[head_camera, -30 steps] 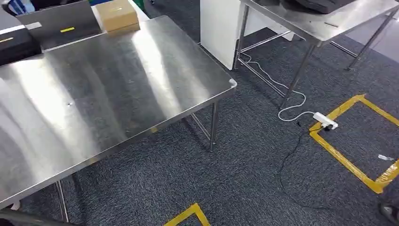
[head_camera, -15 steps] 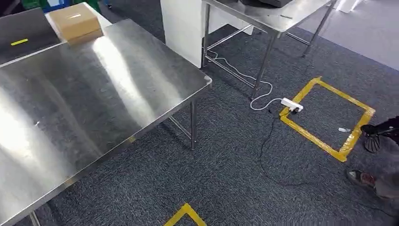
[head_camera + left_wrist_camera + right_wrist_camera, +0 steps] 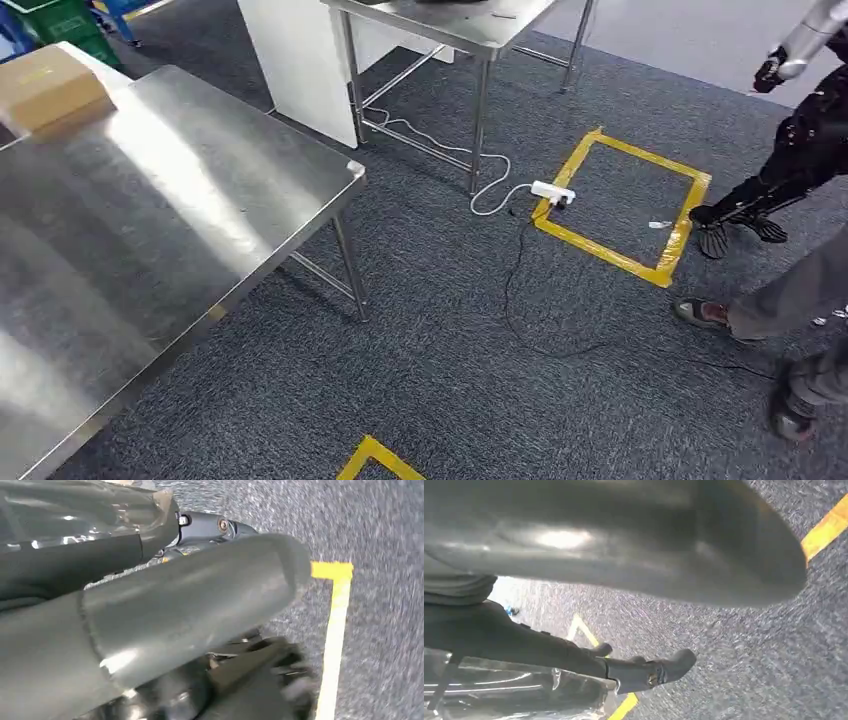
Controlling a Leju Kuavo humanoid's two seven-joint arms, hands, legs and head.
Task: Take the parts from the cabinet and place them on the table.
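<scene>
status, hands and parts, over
Left hand, right hand: grip unclear. Clear plastic against both hands' fingers. Steel table at left; cable and person's feet on carpet.

Open carpet (image 3: 450, 370) ahead; steel table (image 3: 150, 230) at left, person's legs (image 3: 790, 300) at right.

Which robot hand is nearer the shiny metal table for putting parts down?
Probably the left hand: the shiny steel table lies on the robot's left side, with grey carpet on its right.
</scene>
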